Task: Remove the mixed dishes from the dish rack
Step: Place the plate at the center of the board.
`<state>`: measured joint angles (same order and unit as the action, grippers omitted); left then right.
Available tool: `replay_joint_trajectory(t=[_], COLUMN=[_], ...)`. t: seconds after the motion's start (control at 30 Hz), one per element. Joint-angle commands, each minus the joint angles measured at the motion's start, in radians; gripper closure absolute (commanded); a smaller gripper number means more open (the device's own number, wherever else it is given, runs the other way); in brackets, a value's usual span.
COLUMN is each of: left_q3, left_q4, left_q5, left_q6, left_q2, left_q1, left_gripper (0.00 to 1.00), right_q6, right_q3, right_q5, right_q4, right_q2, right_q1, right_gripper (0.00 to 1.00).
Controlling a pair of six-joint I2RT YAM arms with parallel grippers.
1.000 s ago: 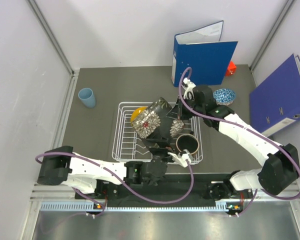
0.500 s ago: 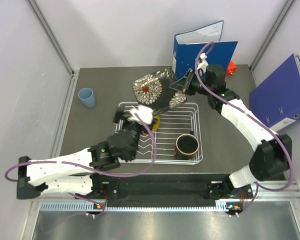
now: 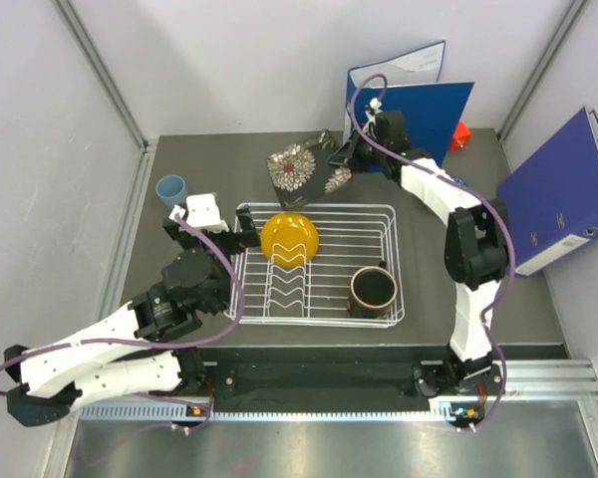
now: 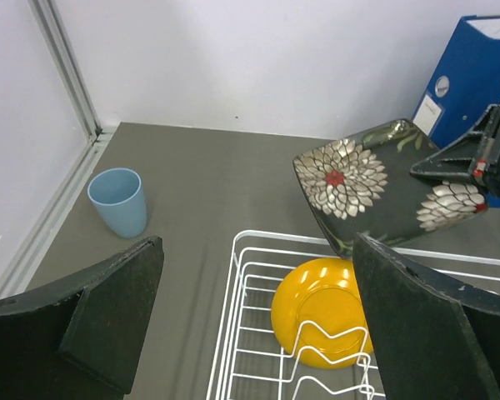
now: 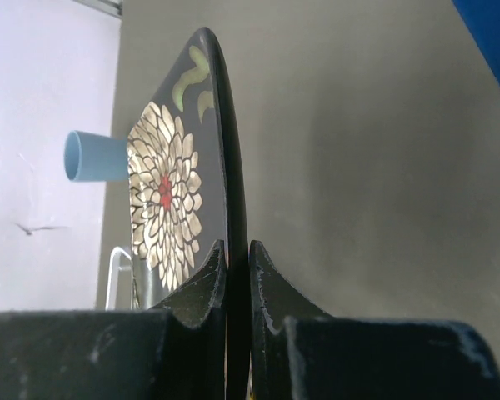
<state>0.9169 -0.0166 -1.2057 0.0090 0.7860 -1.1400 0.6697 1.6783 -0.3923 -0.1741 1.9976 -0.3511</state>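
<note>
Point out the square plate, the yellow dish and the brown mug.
black square plate [image 3: 301, 169], top external view, on its flowered face
yellow dish [image 3: 290, 235], top external view, middle of its yellow surface
dark brown mug [image 3: 374, 291], top external view, inside its opening

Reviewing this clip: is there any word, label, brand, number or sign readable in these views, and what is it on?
No text is legible in any view.
Blue binder: the print on its white spine label is too small to read.
Second binder: its small white tag is blurred.
Black plate: flower pattern only, no lettering.
</note>
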Motion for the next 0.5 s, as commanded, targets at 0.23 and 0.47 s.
replay_joint_trajectory(t=[0.23,0.47], left_q3=[-0.079,-0.085], left_q4=[0.003,-0.005], left_q5=[0.008,0.024], left_q6=[-0.057,-0.078], left_q2=[-0.005,0.051], left_q1=[0.016,0.020], left_gripper=[0.01,0.01], right_q6=[0.257,0.226], right_q3=[0.365,0.638], right_q5=[-0.140,-0.131], right_q4=[0.287,0.143], right_q2=[0.240,0.421], right_q1=[-0.014,-0.023], right_gripper=[1.00,1.00])
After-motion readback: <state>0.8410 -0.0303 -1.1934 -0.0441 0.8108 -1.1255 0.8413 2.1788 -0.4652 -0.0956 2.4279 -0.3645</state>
